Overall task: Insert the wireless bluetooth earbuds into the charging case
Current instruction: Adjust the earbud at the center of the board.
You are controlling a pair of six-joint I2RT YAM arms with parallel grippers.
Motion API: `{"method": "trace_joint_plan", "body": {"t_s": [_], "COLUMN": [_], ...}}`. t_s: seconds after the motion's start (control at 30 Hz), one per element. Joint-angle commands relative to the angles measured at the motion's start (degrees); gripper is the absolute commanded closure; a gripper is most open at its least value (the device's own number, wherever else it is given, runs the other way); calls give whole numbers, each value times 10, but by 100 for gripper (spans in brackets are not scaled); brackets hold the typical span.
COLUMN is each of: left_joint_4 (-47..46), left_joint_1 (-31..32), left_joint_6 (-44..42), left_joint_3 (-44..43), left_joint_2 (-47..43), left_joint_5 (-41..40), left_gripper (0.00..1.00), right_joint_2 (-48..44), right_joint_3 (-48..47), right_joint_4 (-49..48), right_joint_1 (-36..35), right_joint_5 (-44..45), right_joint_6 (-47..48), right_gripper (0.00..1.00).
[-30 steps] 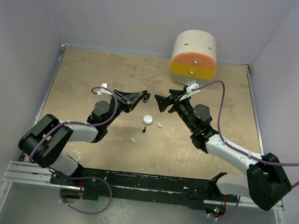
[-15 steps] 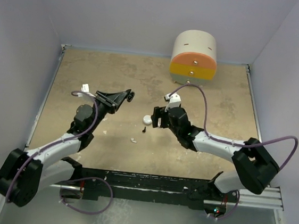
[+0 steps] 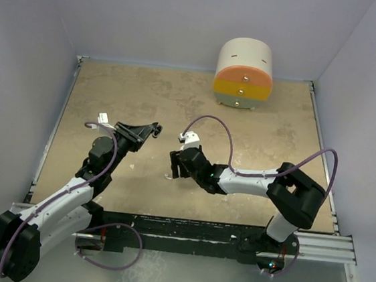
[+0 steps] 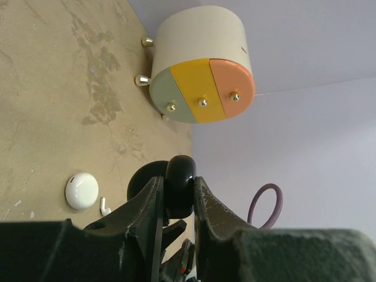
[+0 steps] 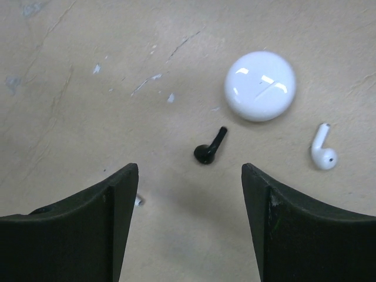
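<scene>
From above, my left hand (image 3: 153, 130) sits over the left-middle of the mottled tan table (image 3: 268, 143). My right hand (image 3: 174, 166) is near the centre, with a small white plastic earbud (image 3: 169, 177) just beside it.

On the left wrist camera, that hand pinches a glossy black rounded case (image 4: 180, 185). Beyond it a closed white round case (image 4: 81, 191) lies on the table, with a second white earbud (image 4: 104, 205) just beside it.

On the right wrist camera, the fingers are spread. A tiny black stemmed earbud (image 5: 210, 148) lies just beyond the fingertips, untouched, near the white case.
</scene>
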State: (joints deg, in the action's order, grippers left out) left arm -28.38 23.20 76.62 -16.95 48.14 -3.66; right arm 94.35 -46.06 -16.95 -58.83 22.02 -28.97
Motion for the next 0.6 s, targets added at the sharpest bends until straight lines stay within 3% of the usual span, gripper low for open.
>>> {"method": "trace_joint_plan", "body": {"t_s": [0.0,0.23,0.57], "left_joint_4": [1,4,3], "left_joint_1": [-6,-5,-7], "left_joint_6": [-16,-18,-21], "left_joint_3": [5,9,9], "left_joint_2": [-16,-22,-20], "left_joint_5": [-5,-6,-4], "left_gripper": [100,100,100], "right_joint_2": [11,29,73], "right_joint_3": [-31,-36,-54], "right_joint_4": [38,41,50], "right_joint_1": [-11,-13,-13], "right_joint_5": [31,37,52], "right_joint_6": [-66,-84,-101], "right_gripper": [32,45,51]}}
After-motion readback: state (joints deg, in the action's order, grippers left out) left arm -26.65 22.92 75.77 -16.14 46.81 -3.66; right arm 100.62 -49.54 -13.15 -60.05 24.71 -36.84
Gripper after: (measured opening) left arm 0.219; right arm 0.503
